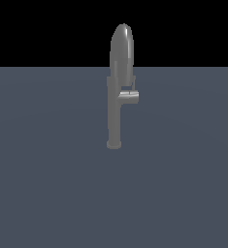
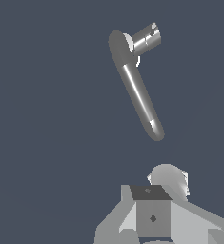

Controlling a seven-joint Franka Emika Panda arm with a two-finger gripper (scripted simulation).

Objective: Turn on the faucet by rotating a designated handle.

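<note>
Faucet [image 1: 114, 109] is the biggest thing here: grey metal, tall thin column on a small round base, narrow arched spout on top. Stands upright on the flat dark blue-grey floor [image 1: 47, 184].

Claw [image 2: 151, 224]: only pale grey blocky hardware shows at the edge of the wrist view, and I can't pick out the fingers. Can't tell if it's open or closed. Nothing seems to be in it. It's missing from the exterior view entirely.

Relative to the claw: the wrist view looks down on the faucet from above, so the faucet sits below and ahead of it, well apart, no contact. The spout arch runs as a long bar, near tip pointing back toward the claw.

Handle [image 1: 129, 96] [image 2: 146, 39]: short horizontal cylinder stub off the column's side, just under the spout, with a thin small lever on it. It's at the faucet's far end from the claw, the farthest part to reach.

Handling, my read:
- rigid metal, no give, fixed base, so it pivots only at its joint
- smooth and glossy, likely slippery under the pads
- stub is short, little to grab

Where to take it: pinch across the stub, or push on the lever out near its end for leverage. Stay off the spout; it's big and easy to mistake for the target.
</note>
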